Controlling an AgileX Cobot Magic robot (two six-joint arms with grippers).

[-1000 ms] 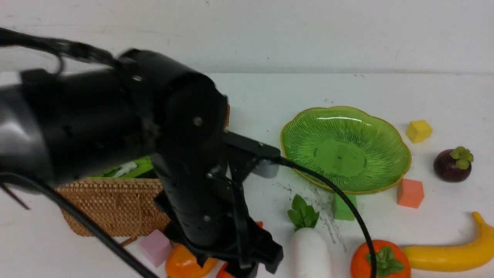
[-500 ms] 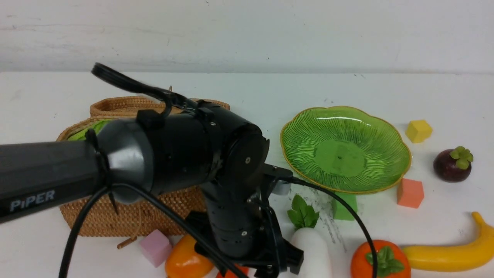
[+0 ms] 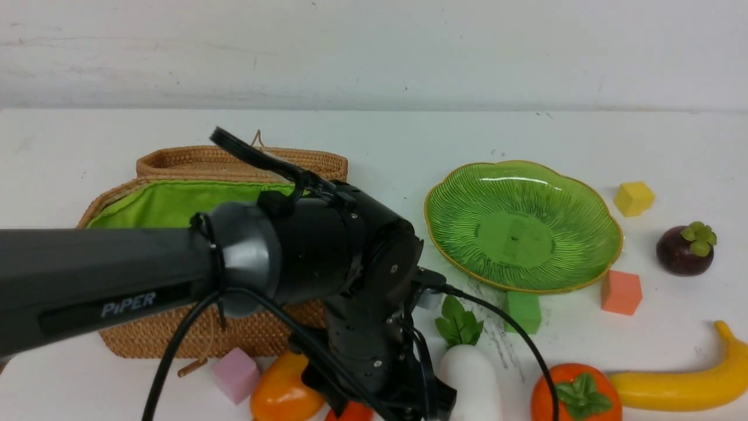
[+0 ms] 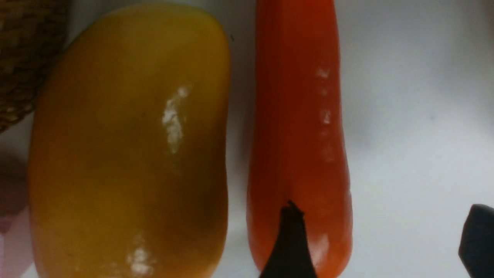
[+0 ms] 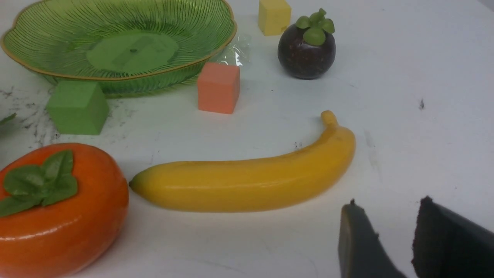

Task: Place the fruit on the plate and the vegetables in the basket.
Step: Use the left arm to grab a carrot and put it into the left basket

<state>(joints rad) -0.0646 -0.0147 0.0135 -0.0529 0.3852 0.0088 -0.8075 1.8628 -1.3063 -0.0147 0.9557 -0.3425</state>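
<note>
1. Nearest, at the near edge: reaching for the carrot with the left gripper, fingers spread wide and pinching nothing. 1 fingertip over the carrot's body, the other off to its side above bare table.
2. Just left of the carrot, apart from it: the mango, close to the near wall of the basket.
3. Judged step: picking the carrot for the basket. Next: centre the carrot between the fingers, lower, close without nudging the mango, then lift over the basket's wall.
4. Near right: radish, persimmon and banana lying on the table. Right gripper near the banana, fingers a narrow gap apart, empty.
5. Farther right: plate bare, no fruit on it yet. Mangosteen on the table to its right.
6. Against 1 second ago: left arm lower and farther forward, no longer hiding the basket's green lining. Fruit, vegetables and plate unmoved.
</note>
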